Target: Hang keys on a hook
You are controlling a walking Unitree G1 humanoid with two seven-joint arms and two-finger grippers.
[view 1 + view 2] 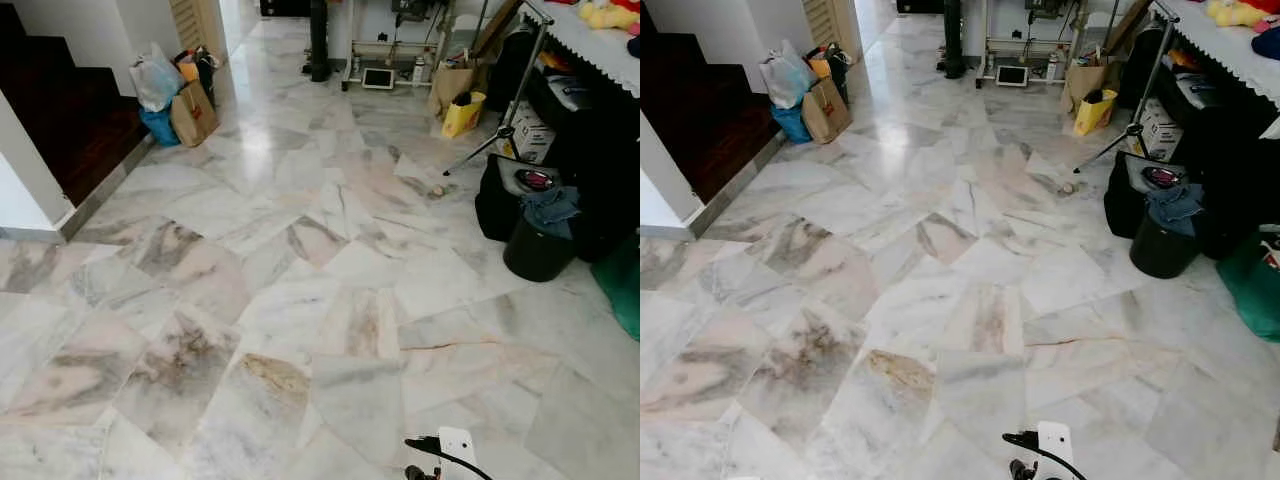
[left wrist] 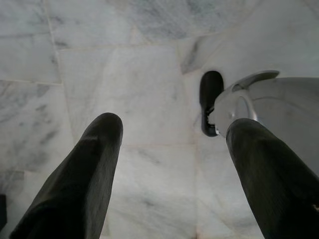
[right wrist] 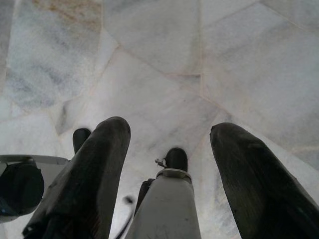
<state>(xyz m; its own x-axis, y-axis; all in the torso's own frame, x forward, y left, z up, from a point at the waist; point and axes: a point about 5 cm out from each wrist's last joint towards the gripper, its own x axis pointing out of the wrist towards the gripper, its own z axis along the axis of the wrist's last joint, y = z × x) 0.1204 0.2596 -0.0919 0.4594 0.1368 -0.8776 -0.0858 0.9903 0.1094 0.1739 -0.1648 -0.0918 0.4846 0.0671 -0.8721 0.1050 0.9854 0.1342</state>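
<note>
Looking down across open marble floor (image 1: 300,250), mid-walk by the look of it. Left hand (image 2: 169,149) hanging low over the tiles, fingers spread wide, holding nothing; right hand (image 3: 169,149) the same, wide and empty above the robot's own foot (image 3: 176,158). No keys or hook anywhere to be seen. Bags (image 1: 180,95) parked against the wall, left of the floor. No legible writing.
</note>
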